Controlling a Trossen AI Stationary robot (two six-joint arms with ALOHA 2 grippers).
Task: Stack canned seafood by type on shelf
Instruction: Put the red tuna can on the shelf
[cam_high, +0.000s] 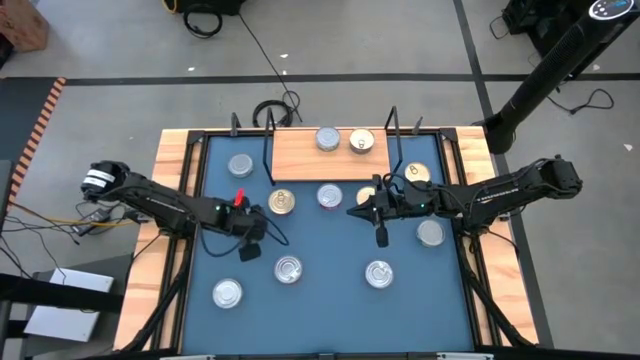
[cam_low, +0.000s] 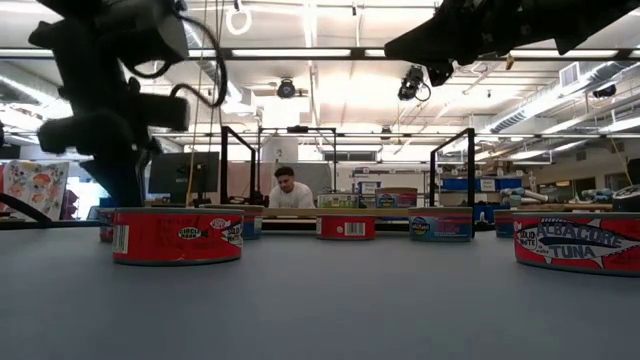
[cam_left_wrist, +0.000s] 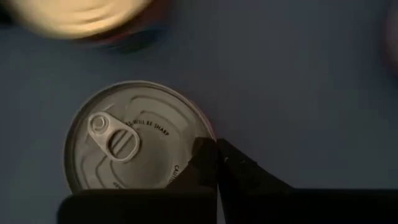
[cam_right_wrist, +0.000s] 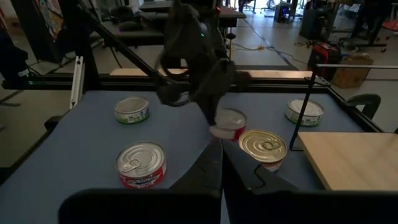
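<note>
**Both grippers closed over the tins, only the right one empty**

My left gripper (cam_high: 250, 250) hovers with fingers pressed together above the blue mat, a silver-topped tin (cam_left_wrist: 134, 144) held by its rim between the tips. My right gripper (cam_high: 381, 236), fingers also together, hangs just off the shelf (cam_high: 325, 158), where two tins (cam_high: 328, 138) sit; a gold-topped tin (cam_right_wrist: 263, 148) lies just ahead of it.

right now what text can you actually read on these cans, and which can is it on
"ALBACORE TUNA": side of the red can at the right edge of the low view.
"WILL BE SHARP": lid of the silver can in the left gripper; the rest of that line is hidden.
Labels on the other red can are too small to read.
</note>
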